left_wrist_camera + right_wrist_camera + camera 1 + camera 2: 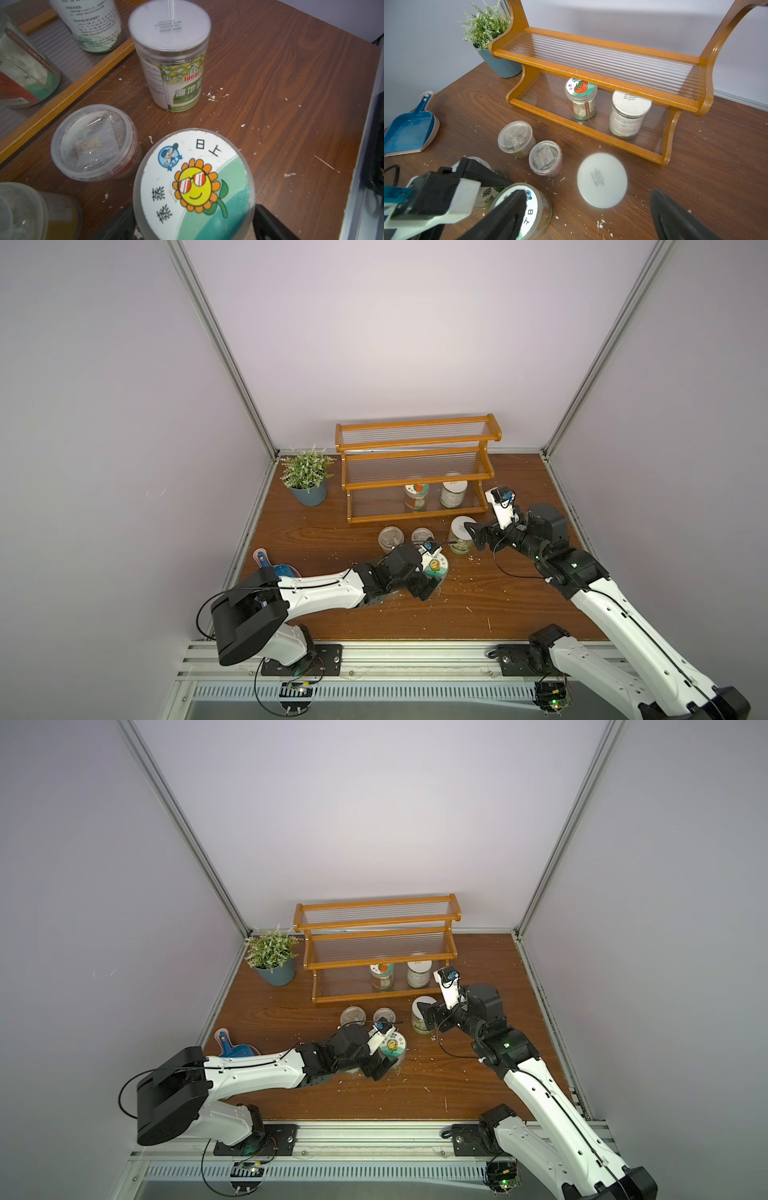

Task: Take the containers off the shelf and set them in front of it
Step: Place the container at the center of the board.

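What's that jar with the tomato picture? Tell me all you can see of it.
The tomato jar is a small clear cylinder whose round lid shows a red tomato cartoon on white and green. Pale contents show through its wall. It stands upright on the shelf's bottom tier, beside a white-lidded jar but apart from it, untouched.

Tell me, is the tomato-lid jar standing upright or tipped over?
Upright: the tomato-lid jar stands on its base on the shelf, lid up.

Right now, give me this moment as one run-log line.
shelf bottom tier: tomato-lid jar, white-lid jar | left pincer: around sunflower-lid jar, grip unclear | right pincer: open above green-label jar
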Robot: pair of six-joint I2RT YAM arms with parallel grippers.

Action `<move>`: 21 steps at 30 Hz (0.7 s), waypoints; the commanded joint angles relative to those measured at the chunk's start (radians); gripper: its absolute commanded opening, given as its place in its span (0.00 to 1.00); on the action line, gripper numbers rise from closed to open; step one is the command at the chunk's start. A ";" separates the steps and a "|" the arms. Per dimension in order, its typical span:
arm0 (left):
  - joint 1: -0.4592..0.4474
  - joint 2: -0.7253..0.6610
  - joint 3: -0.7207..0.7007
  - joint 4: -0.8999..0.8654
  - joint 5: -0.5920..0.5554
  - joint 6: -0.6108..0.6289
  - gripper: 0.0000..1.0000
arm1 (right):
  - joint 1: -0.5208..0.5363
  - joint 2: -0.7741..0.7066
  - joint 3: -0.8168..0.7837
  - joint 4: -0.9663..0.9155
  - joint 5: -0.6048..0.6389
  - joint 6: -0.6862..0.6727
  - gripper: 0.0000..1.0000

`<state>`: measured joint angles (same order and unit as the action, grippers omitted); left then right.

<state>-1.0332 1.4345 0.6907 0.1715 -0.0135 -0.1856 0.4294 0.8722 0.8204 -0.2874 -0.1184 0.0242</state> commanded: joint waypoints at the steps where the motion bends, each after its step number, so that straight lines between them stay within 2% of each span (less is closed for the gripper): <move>1: 0.002 -0.014 0.003 -0.028 -0.022 0.017 0.87 | -0.004 -0.005 0.000 0.039 -0.029 0.014 0.99; 11: 0.001 -0.037 0.000 -0.062 -0.023 0.029 0.86 | -0.004 -0.009 -0.004 0.041 -0.040 0.017 0.99; 21: 0.003 -0.071 0.039 -0.103 -0.029 0.040 0.96 | -0.006 -0.008 -0.003 0.040 -0.035 0.014 0.99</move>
<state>-1.0332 1.3964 0.6918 0.1028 -0.0273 -0.1600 0.4294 0.8722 0.8204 -0.2821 -0.1390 0.0273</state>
